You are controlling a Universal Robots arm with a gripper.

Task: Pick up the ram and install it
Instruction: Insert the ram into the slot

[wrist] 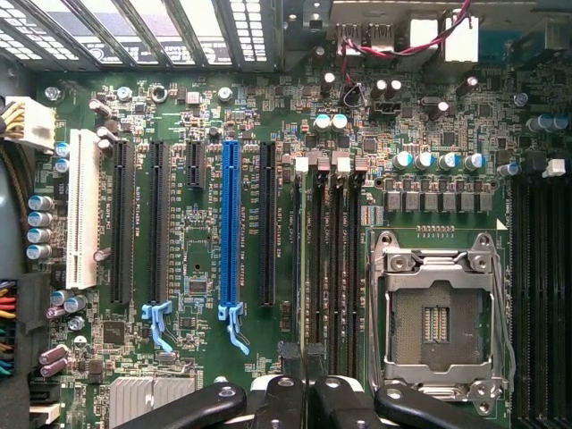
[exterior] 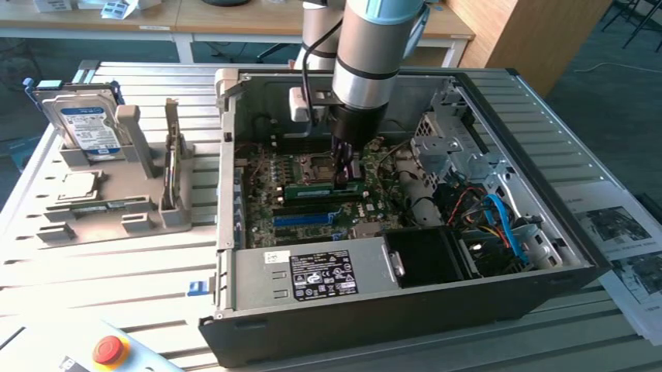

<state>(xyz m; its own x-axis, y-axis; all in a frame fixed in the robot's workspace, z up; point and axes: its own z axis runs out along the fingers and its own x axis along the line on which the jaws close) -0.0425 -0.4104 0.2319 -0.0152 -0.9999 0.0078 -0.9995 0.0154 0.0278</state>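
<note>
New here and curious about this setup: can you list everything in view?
table: one, grey, slatted
computer case: one, black, open on the table
motherboard: one, green, inside the case
ram: one, green, at the motherboard's slots
power supply: one, grey, in the case's near end
holder: one, grey, exterior view's left
hard drive: one, blue-and-white label, in the holder
button: one, red, near table corner
robot arm: one, silver, above the case
gripper: one, black, shut on the ram

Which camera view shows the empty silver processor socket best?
The wrist view: the square silver metal processor socket faces the camera squarely, its frame and empty contact field clear. The exterior view shows the socket small and slanted on the green motherboard.
</note>
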